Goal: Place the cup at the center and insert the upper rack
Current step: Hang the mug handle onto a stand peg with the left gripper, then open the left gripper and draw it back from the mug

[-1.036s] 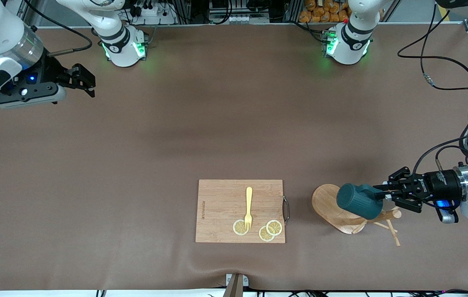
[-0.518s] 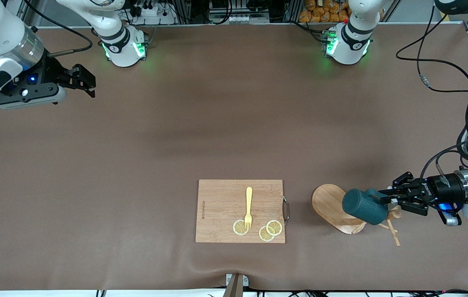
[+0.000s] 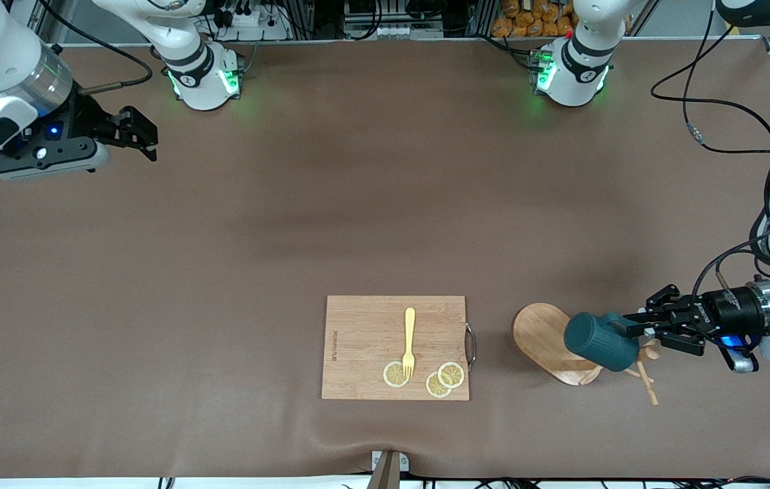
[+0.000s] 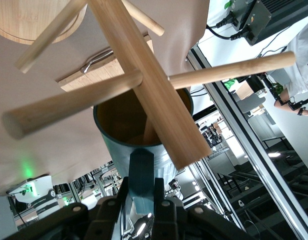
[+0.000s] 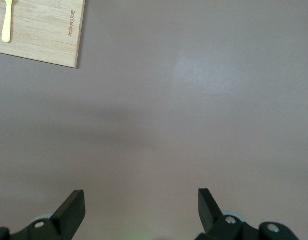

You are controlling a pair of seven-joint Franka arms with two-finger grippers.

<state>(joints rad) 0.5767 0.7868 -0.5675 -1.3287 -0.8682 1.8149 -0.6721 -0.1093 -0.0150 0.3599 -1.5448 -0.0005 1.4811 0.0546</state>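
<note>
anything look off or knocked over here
No. The upper rack stands upright near the left arm's end of the table, its oval base flat on the mat and pegs up in the air. The cup, sideways in the shut left gripper, has one of the rack's pegs running into its mouth. The right gripper waits open.

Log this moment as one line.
left gripper: shut on cup handle, over mug tree | right gripper: open, waiting
</note>
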